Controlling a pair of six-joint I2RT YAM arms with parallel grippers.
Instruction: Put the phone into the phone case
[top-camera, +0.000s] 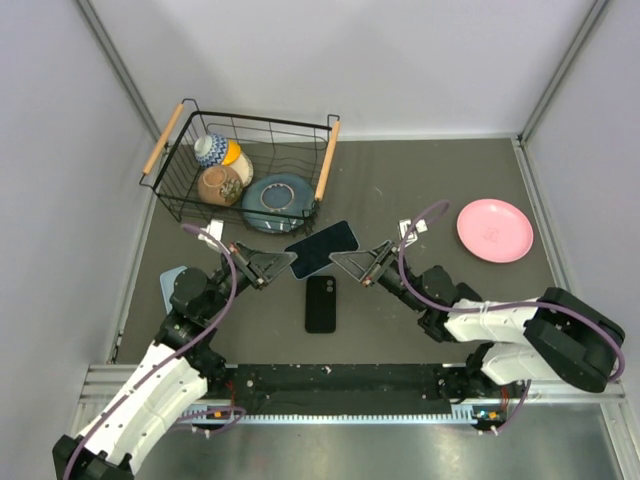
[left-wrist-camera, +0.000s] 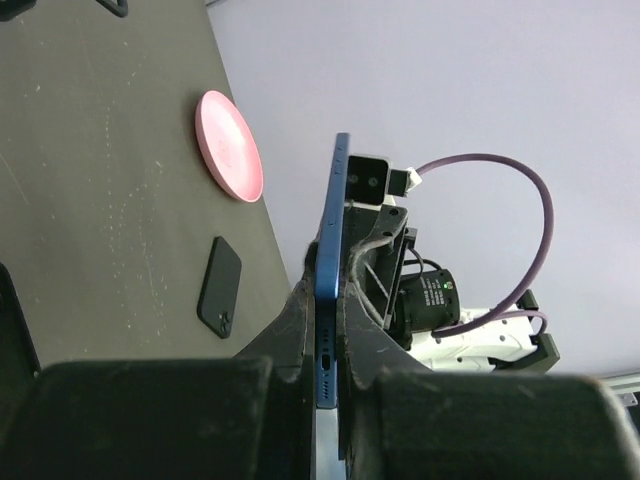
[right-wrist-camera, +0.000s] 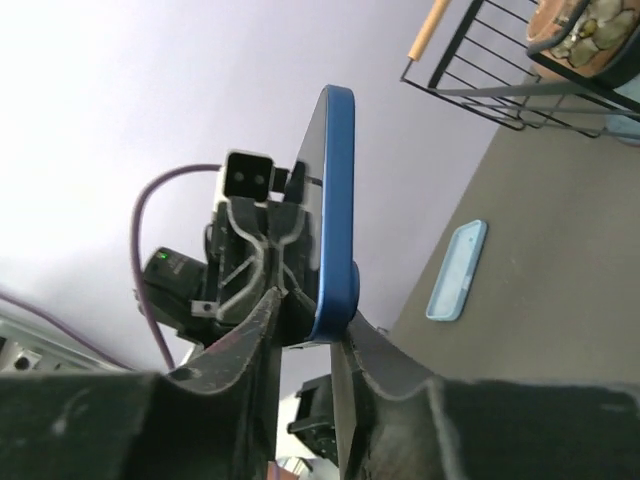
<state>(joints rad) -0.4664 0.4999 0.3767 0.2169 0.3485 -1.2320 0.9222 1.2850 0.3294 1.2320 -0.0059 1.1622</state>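
Observation:
A blue phone (top-camera: 322, 248) hangs above the table's middle, between both grippers. My left gripper (top-camera: 285, 262) is shut on the phone's bottom end, its fingers pressed against both faces of the phone (left-wrist-camera: 333, 260). From the other side, my right gripper (top-camera: 345, 262) straddles the phone's (right-wrist-camera: 335, 200) opposite end. One finger touches the phone and a narrow gap shows at the other. The light blue phone case (top-camera: 172, 287) lies flat near the table's left edge, beside the left arm. The right wrist view shows the phone case (right-wrist-camera: 457, 270) too.
A black phone-shaped slab (top-camera: 321, 303) with camera lenses lies on the table below the held phone. A wire basket (top-camera: 325, 160) with bowls stands at the back left. A pink plate (top-camera: 494, 230) sits at the right.

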